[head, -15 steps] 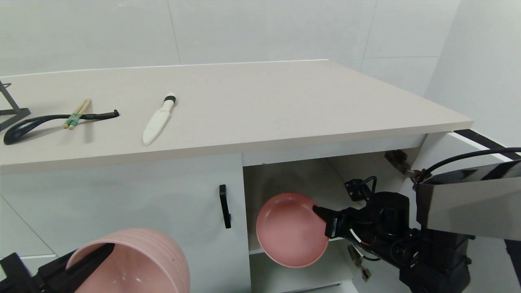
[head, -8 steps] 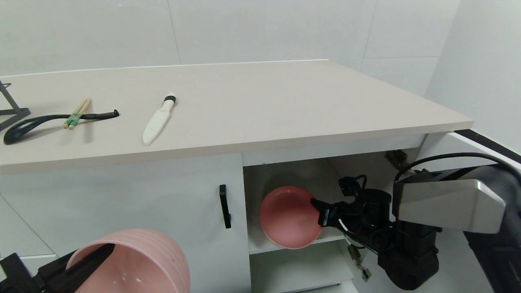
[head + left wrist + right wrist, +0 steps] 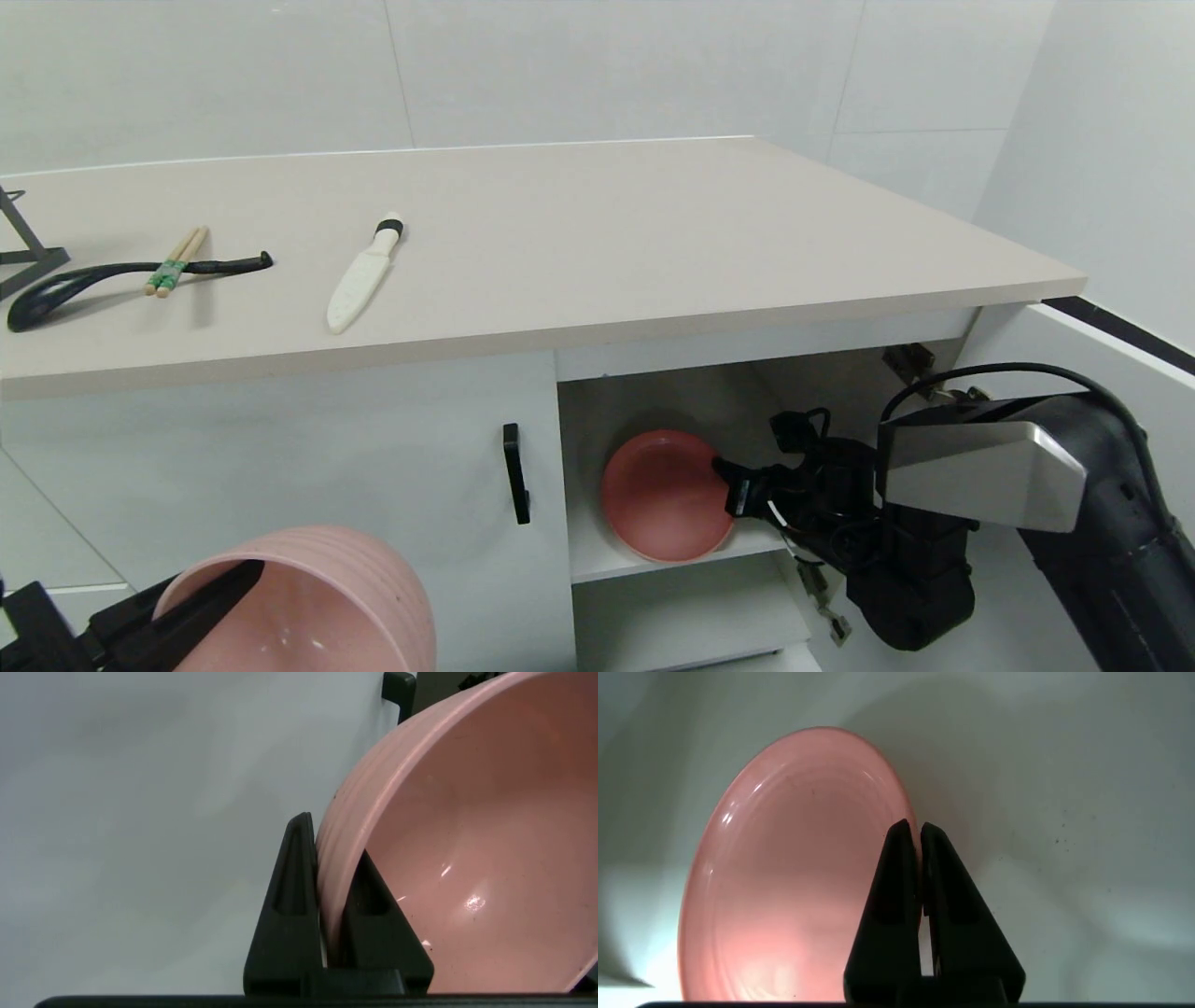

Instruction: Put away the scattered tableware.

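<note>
My right gripper [image 3: 724, 471] is shut on the rim of a pink plate [image 3: 665, 496], held tilted inside the open cabinet just above the upper shelf [image 3: 597, 566]. In the right wrist view the plate [image 3: 785, 868] stands on edge with the gripper [image 3: 921, 835] pinching its rim. My left gripper [image 3: 229, 579] is shut on the rim of a pink ribbed bowl [image 3: 317, 607], low at the front left. The left wrist view shows the bowl [image 3: 467, 840] clamped in the gripper [image 3: 327, 849]. A white knife [image 3: 362, 274], chopsticks [image 3: 174, 261] and a black ladle [image 3: 112, 280] lie on the countertop [image 3: 607, 233].
The left cabinet door [image 3: 280, 467] is closed, with a black handle [image 3: 515, 472]. A lower shelf [image 3: 681, 616] sits under the plate. The opened right door [image 3: 1102, 345] stands beside my right arm. A black rack [image 3: 23, 247] sits at the counter's left edge.
My right arm has carried the pink plate forward into the cabinet and lowered it toward the upper shelf. The left gripper and its bowl have stayed put.
</note>
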Tool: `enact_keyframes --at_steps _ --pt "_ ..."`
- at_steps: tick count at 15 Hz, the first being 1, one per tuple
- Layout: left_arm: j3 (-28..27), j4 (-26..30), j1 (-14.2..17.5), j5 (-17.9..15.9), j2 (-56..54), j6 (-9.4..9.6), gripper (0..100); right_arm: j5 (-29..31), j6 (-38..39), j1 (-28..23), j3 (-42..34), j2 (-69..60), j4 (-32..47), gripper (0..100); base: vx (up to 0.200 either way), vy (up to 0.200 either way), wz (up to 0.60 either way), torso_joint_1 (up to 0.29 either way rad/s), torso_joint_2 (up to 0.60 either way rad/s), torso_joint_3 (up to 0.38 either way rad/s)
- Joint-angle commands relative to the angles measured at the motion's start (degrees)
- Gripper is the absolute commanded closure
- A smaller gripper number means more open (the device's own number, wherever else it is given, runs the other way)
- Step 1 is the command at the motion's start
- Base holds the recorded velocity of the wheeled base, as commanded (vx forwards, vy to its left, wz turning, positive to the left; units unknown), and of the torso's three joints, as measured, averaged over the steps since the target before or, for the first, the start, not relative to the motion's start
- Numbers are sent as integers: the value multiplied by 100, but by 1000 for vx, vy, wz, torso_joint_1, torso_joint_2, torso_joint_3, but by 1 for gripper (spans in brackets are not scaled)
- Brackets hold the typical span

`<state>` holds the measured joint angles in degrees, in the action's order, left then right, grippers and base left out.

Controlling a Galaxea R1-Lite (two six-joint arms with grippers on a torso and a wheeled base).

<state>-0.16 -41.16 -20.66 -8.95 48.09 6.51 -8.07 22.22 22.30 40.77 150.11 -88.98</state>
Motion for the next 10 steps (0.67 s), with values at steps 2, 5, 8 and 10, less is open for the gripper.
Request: enact_keyframes --at_steps 2,5,8,10 --pt "-2 -7 1 -2 -2 -1 100 7 1 -6 142 79 56 100 0 0 0 0 0 0" --pt "7 -15 1 -2 -2 -1 100 121 10 -6 485 158 100 100 0 0 0 0 0 0" --pt "-2 2 1 -2 -2 -9 100 209 10 -15 714 229 258 100 0 0 0 0 0 0" --pt "-2 2 1 -2 7 -9 100 306 10 -24 880 273 364 100 0 0 0 0 0 0"
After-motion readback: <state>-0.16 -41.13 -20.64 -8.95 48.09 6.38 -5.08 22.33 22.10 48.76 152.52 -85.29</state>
